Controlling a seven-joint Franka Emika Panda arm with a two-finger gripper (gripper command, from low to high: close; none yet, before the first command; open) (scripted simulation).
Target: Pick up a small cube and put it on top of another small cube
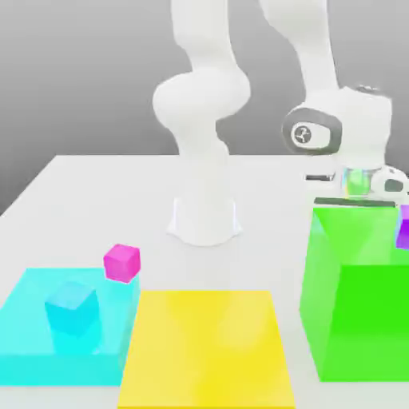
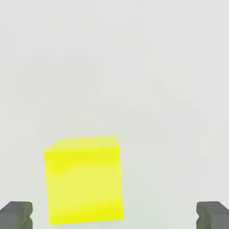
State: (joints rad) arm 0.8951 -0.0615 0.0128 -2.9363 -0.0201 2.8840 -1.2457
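The small cube (image 2: 84, 179), plain yellow, lies on the white table straight under the hand camera. My gripper (image 2: 114, 217) is open above it, with one dark fingertip (image 2: 15, 214) on either side, and the cube sits nearer one finger than the other. In the exterior view the hand (image 1: 355, 132) hangs low behind the tall green block (image 1: 359, 319) at the right. The other small cube (image 1: 403, 228), purple, rests on top of that green block at the picture's right edge, partly cut off.
A large flat yellow block (image 1: 208, 343) lies at the front middle. A flat cyan block (image 1: 32, 351) at the front left carries a small cyan cube (image 1: 72, 307). A small magenta cube (image 1: 121, 262) sits at its back corner. The arm's white base (image 1: 204, 212) stands mid-table.
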